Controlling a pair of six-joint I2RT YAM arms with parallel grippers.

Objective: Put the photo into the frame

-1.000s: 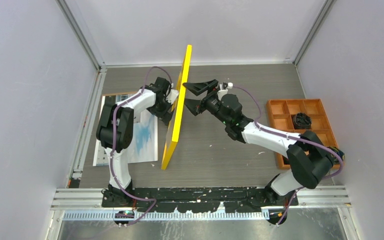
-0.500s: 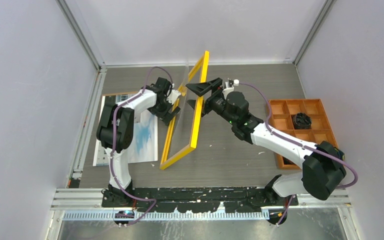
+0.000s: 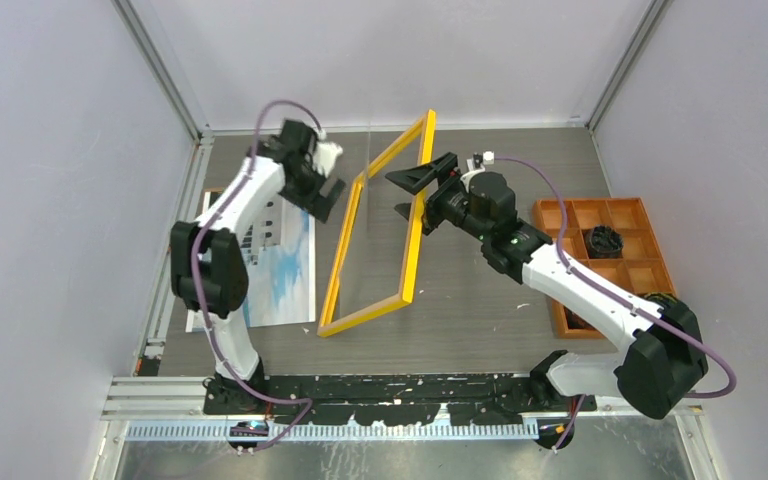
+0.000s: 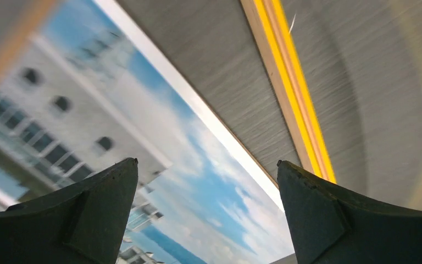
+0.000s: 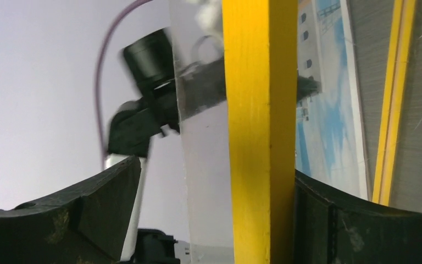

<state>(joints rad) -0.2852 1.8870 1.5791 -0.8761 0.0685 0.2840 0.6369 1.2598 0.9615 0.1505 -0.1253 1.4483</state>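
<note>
The yellow frame [image 3: 415,225] stands on its long lower edge, tilted over to the right. Its upper rail [image 5: 258,137] lies between my right gripper's [image 3: 402,193] open fingers, against the right-hand finger [image 5: 329,220]; the other finger is apart. A clear pane stands tilted out of the frame. My left gripper [image 3: 322,197] is open and empty, clear of the frame, above the far end of the photo [image 3: 285,270]. The photo lies face up on the table at the left, sky and buildings showing. In the left wrist view the photo [image 4: 198,192] is under my open gripper [image 4: 207,165], with a frame rail [image 4: 294,93] beside it.
An orange compartment tray [image 3: 560,215] sits at the right, with a black object [image 3: 605,240] in one cell. Grey walls close in the left, back and right sides. The left arm [image 5: 143,110] shows through the pane.
The frame has tipped from upright on edge to leaning right. My left gripper has risen away from the table. My right gripper has moved right with the rail.
</note>
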